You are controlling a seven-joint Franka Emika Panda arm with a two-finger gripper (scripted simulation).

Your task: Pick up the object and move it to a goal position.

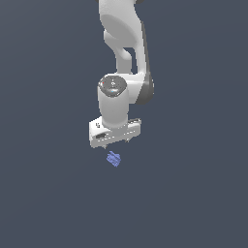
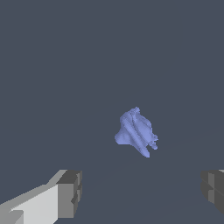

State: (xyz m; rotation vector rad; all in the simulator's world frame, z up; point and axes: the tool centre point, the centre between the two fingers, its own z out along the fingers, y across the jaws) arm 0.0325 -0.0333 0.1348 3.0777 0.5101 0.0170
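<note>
The task looks barely begun: the hand (image 1: 115,141) hangs open above the object (image 1: 114,159), which lies ungrasped on the table (image 1: 43,193), with no goal visible.

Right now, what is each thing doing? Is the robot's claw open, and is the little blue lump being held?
End effector: open, fingers spread wide, holding nothing.
Blue lumpy piece: lying free on the grey floor, not touched, ahead of the gap between the fingers in the wrist view.
Arm: reaching down, end effector above the piece.
</note>
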